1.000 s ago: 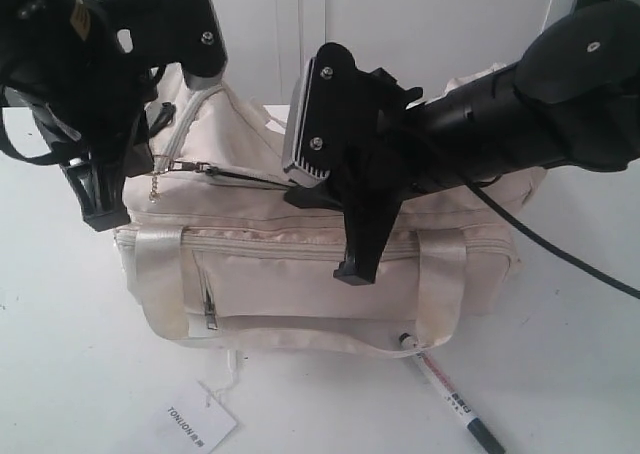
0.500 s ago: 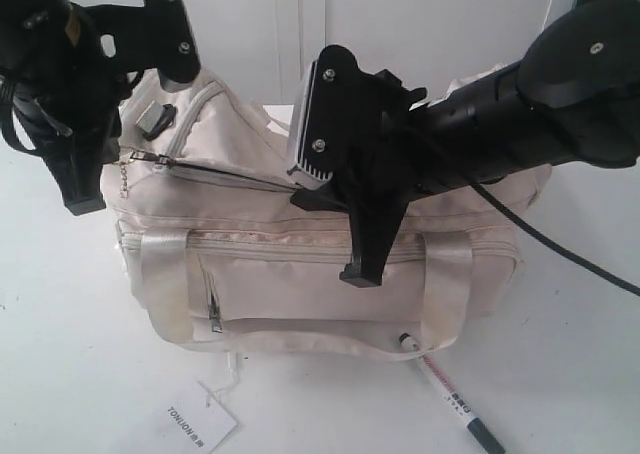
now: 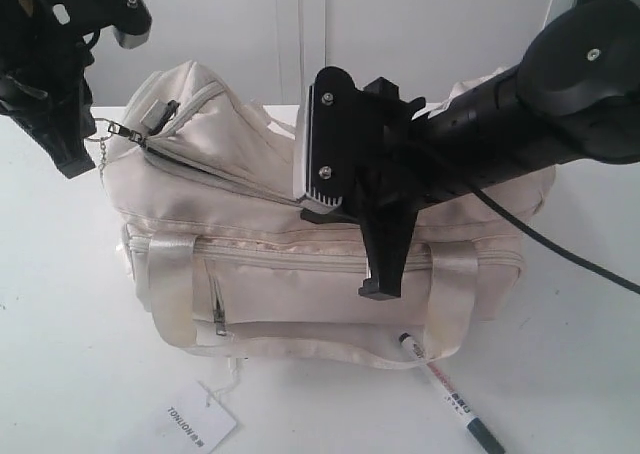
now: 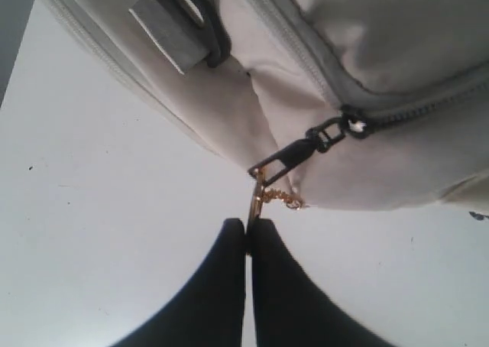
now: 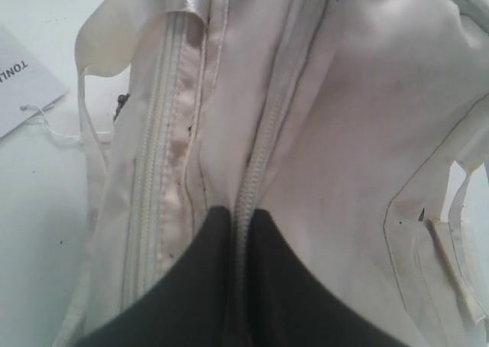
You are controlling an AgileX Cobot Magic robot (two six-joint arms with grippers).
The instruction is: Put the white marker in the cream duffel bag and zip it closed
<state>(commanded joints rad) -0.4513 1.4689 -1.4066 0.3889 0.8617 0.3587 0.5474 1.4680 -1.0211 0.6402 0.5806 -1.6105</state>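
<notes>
While the left gripper [image 4: 248, 226] pinches the gold zipper pull [image 4: 258, 196] of the soft bag [image 3: 300, 274] and the right gripper [image 5: 238, 214] nips its zipper seam [image 5: 254, 167], the marker [image 3: 447, 394] lies on the table [image 3: 60, 374] outside: likely light, stiff, slick; grasp mid-barrel.

"TONLION" in black on the paper tag [image 3: 190, 424]; print on the white marker [image 3: 445, 392] unreadable

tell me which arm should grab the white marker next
Right, probably. The white marker lies at the cream duffel bag's front right corner, close to the right gripper, which pinches the bag. The left gripper's fingers are shut on the gold zipper pull at the far left end.
</notes>
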